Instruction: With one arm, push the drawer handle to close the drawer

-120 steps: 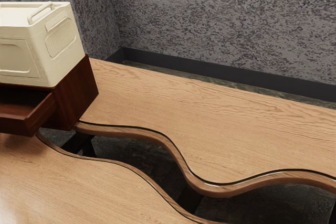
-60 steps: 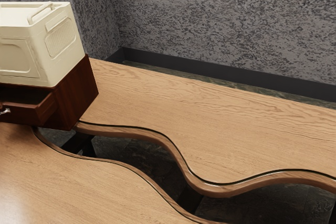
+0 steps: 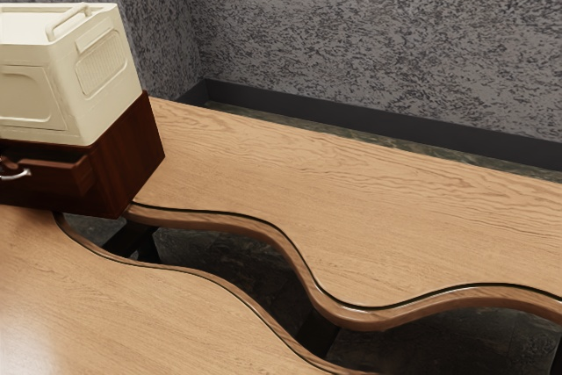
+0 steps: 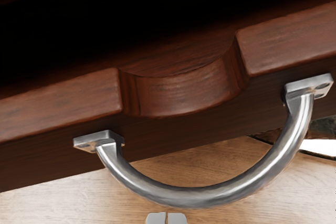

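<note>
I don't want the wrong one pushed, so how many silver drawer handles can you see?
1: the curved silver handle, on the front of the partly open drawer. The dark red cabinet runs past the exterior view's left edge, so others may be hidden.

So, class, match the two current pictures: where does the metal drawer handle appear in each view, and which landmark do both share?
Exterior view: the handle is at the exterior view's left edge, below the cream box.
Wrist view: large, it arcs across the wooden tabletop, its two mounts on either side of the notch.
Shared landmark: the dark drawer front.
</note>
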